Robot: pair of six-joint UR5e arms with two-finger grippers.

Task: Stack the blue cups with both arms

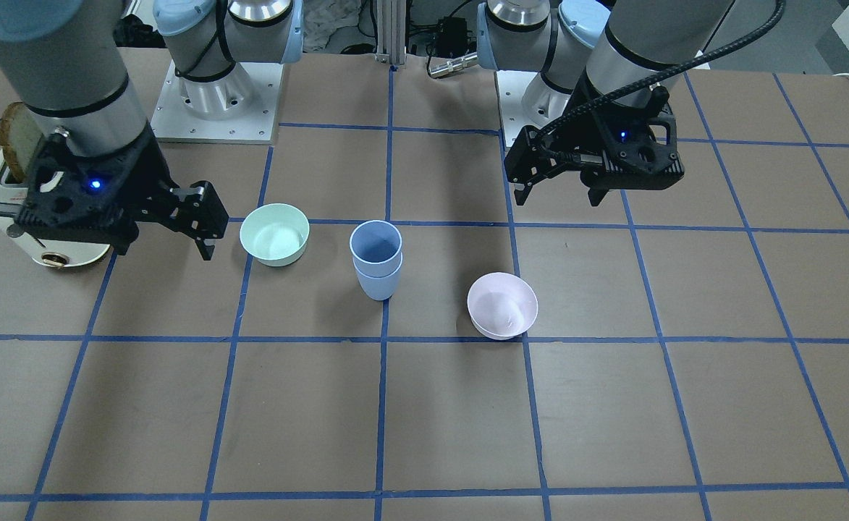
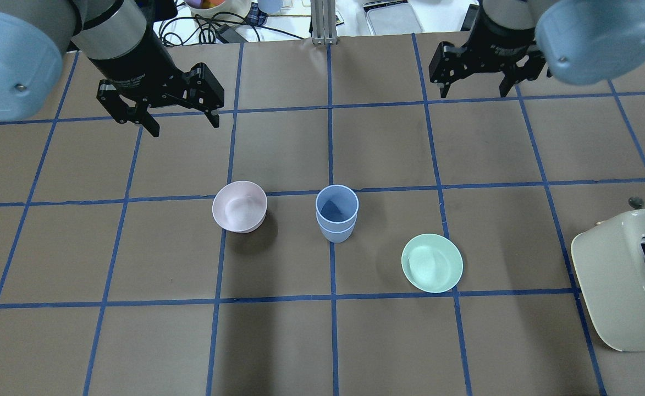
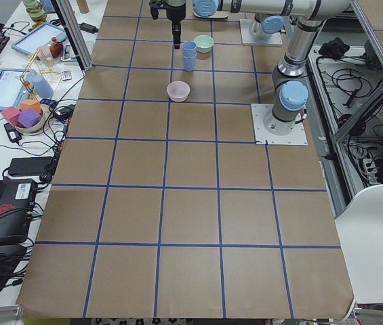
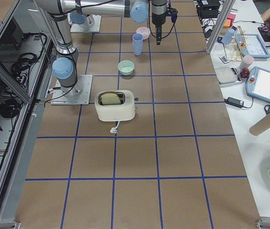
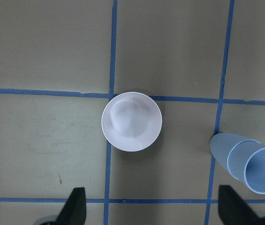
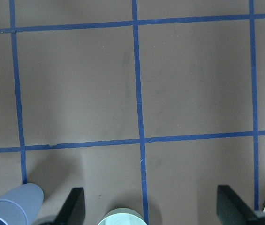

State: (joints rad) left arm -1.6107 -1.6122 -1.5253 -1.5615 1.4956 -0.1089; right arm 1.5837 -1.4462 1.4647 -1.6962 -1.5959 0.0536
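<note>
1. Front view: the pale pink bowl lies nearest on the tabletop. Beyond it the blue cups stand upright on a tape line, one nested inside the other, with the mint-green bowl on their other side.
2. The left arm's fingers are spread wide and empty, well apart from the cups. The right arm's fingers are the same, near the toaster.
3. Overhead view: both pairs of fingers hang spread over bare tabletop, holding nothing.
4. Side views: the stack stands straight, and the fingers are too small to judge.
5. Wrist views: the stack shows only at each picture's edge, outside the fingers.
6. The stacking looks finished, and I judge no cup is left to place.
</note>
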